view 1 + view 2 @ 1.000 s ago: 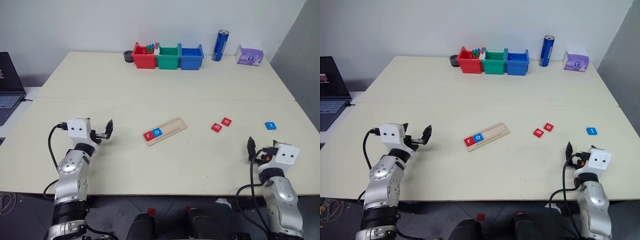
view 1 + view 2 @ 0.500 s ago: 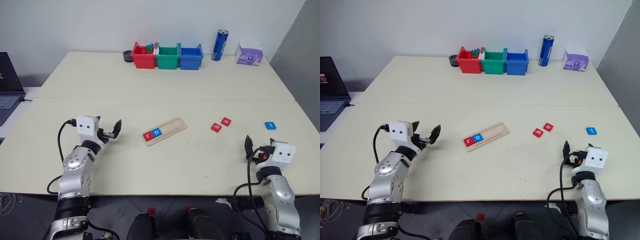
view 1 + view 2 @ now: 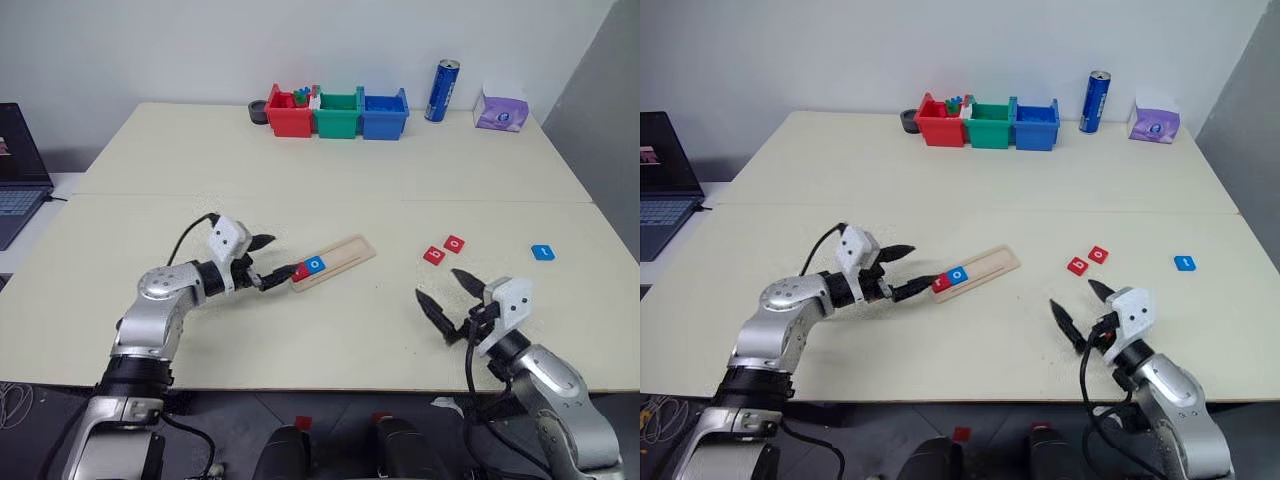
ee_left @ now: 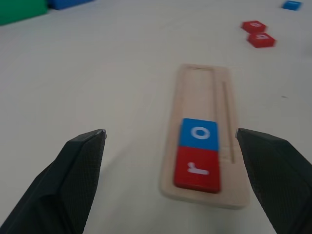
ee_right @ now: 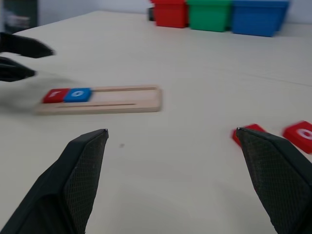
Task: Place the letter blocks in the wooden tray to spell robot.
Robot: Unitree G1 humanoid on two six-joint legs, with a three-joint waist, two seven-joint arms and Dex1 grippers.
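The wooden tray (image 3: 340, 258) lies slanted at the table's middle, with a red "r" block (image 3: 299, 271) and a blue "o" block (image 3: 315, 264) side by side at its near-left end. Two red letter blocks (image 3: 433, 255) (image 3: 454, 243) lie to its right, and a blue one (image 3: 542, 252) lies farther right. My left gripper (image 3: 280, 258) is open just left of the tray's loaded end, pointing at it, with nothing between its fingers. In the left wrist view the "r" block (image 4: 197, 168) sits close ahead. My right gripper (image 3: 436, 283) is open and empty, below the two red blocks.
Red (image 3: 288, 113), green (image 3: 336, 112) and blue (image 3: 384, 112) bins stand in a row at the table's far edge, with a blue can (image 3: 441, 90) and a purple tissue pack (image 3: 500, 110) to their right. A laptop (image 3: 15, 170) sits off the left side.
My left gripper swung right, up to the tray's left end. The right gripper swung left and turned toward the table's middle. Both stayed open; the blocks have not moved.
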